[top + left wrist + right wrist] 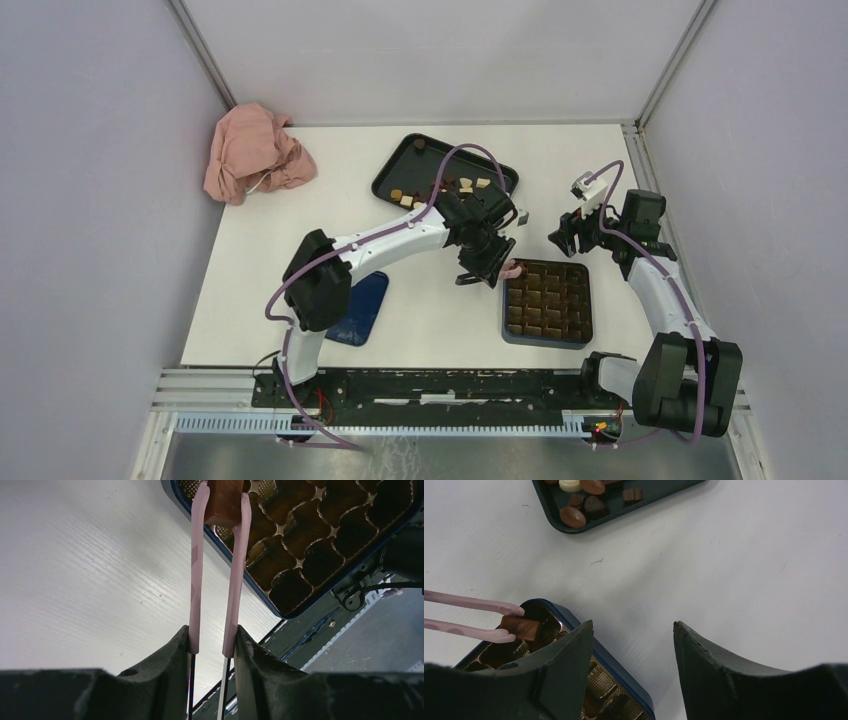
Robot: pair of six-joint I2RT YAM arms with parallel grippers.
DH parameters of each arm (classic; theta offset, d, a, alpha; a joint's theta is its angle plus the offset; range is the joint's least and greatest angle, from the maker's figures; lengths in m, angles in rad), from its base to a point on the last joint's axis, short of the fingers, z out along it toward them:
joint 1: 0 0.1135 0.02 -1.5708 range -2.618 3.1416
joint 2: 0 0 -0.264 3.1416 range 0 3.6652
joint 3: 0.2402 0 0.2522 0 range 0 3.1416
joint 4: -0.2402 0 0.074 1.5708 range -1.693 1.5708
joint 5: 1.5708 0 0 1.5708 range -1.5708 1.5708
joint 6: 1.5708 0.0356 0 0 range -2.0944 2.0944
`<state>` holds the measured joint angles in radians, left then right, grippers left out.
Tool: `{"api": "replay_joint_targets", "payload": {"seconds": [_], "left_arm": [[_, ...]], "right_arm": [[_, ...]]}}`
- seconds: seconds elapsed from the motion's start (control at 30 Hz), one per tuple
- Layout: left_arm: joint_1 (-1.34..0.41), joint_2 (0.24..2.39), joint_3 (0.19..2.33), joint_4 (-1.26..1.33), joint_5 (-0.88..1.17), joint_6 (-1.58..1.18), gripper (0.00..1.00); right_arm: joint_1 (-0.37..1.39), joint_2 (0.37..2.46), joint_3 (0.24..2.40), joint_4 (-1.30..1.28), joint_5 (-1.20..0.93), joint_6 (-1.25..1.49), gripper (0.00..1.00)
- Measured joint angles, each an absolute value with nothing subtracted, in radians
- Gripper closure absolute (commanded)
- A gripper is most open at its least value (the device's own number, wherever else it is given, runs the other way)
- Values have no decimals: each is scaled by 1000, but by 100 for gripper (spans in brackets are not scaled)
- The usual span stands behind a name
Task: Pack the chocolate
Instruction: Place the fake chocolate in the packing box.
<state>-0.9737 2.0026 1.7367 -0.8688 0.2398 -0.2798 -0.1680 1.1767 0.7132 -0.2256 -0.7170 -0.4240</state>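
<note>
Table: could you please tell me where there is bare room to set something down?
Bare table lies between the cloth and the tray, and between the lid and the box. It is crowded between tray and box, around the left gripper and right gripper.

Left end effector (pixel 487 262) with pink tongs (pixel 512 268) at far-left corner of blue box (pixel 548 342), right end effector (pixel 560 236) nearby

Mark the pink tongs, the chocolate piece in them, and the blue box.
pink tongs (pixel 196 570): left wrist view, middle of one blade.
chocolate piece (pixel 224 502): left wrist view, face between the tong tips.
blue box (pixel 545 341): top view, near rim.
</note>
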Motion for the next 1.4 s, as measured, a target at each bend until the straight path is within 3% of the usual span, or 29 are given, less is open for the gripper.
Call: {"api": "replay_joint_targets", "payload": {"seconds": [0.6, 1.4], "left_arm": [[-974, 2017, 1759, -883, 238, -280, 55], [-919, 1958, 1708, -765, 319, -280, 58]], "right_arm": [[-168, 1177, 713, -226, -725, -424, 35], [-168, 1177, 713, -226, -741, -427, 34]]}}
